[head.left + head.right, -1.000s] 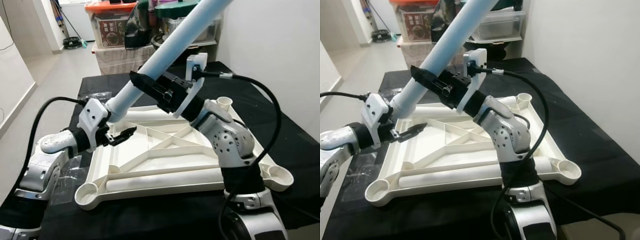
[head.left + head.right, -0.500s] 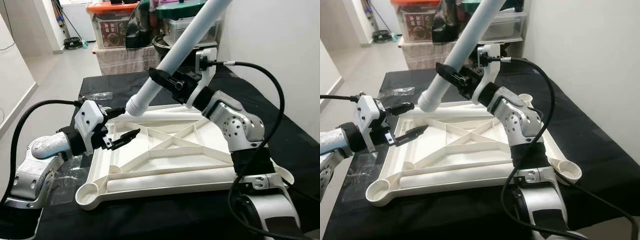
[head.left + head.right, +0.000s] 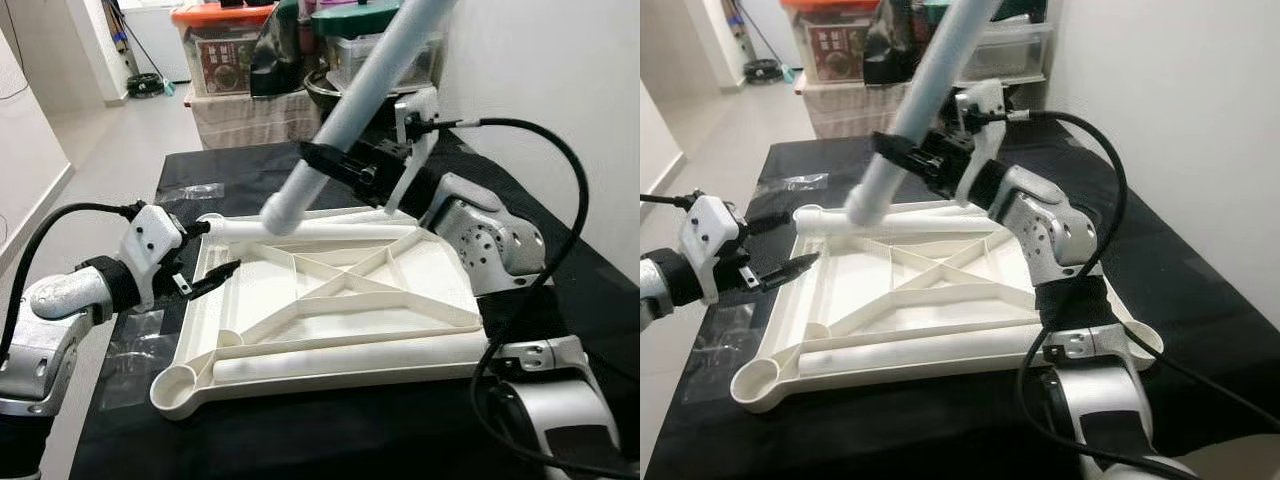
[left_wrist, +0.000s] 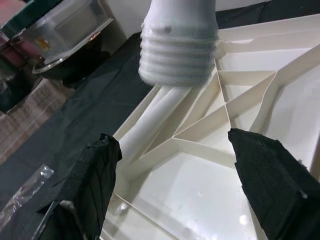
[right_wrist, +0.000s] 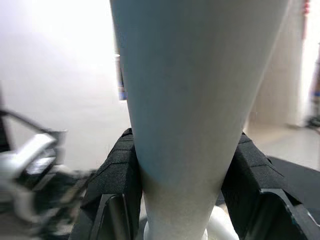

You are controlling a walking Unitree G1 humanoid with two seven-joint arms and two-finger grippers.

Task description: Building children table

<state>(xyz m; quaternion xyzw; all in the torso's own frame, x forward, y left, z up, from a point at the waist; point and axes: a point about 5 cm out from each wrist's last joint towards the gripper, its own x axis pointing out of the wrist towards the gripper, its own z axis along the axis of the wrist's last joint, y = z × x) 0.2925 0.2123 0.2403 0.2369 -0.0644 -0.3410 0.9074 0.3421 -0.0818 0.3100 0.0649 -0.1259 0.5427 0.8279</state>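
The white children's tabletop (image 3: pixel 330 322) lies upside down on a table covered in black cloth, ribs facing up. My right gripper (image 3: pixel 335 165) is shut on a long white table leg (image 3: pixel 360 85) and holds it steeply tilted. The leg's threaded end (image 3: pixel 283 210) hangs just above the tabletop's far left part. In the right wrist view the leg (image 5: pixel 195 100) sits between both black pads (image 5: pixel 117 175). My left gripper (image 3: pixel 215 248) is open at the tabletop's left edge, holding nothing. The left wrist view has the threaded end (image 4: pixel 178 50) beyond its fingers (image 4: pixel 95 185).
Round leg sockets sit at the tabletop's corners, one at the near left (image 3: pixel 175 385). Clear plastic bags (image 3: pixel 135 350) lie on the cloth at left. Storage boxes (image 3: pixel 225 45) stand behind the table. A white wall (image 3: pixel 540 80) runs along the right, with open floor at left.
The right gripper has swung the leg steeper and carried its threaded end to the right. My left arm has drawn back to the left, away from the leg.
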